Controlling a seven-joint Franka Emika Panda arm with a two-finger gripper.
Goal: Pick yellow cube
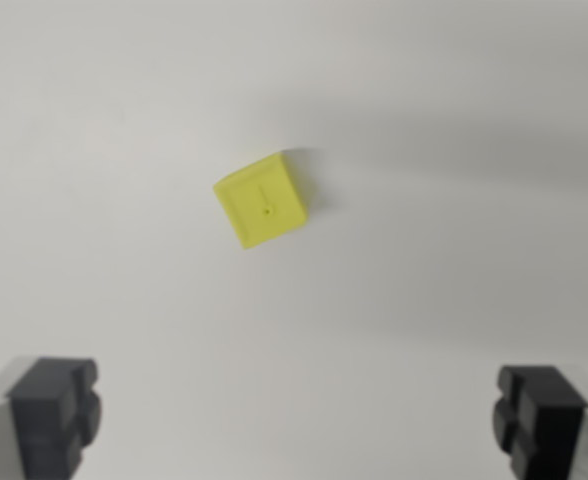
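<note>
Plain white tabletop (124,150), matte, evenly lit, soft grey shadows

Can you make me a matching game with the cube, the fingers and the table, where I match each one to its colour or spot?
Things:
1. yellow cube
2. finger at the wrist view's left
3. finger at the wrist view's right
4. table

Descriptions:
A. plain white, under everything
B. dark grey, bottom right corner
C. bright, near the middle, turned at an angle
D. dark grey, bottom left corner

Pairs: 1-C, 2-D, 3-B, 4-A. The fingers stand wide apart and touch nothing.
</note>
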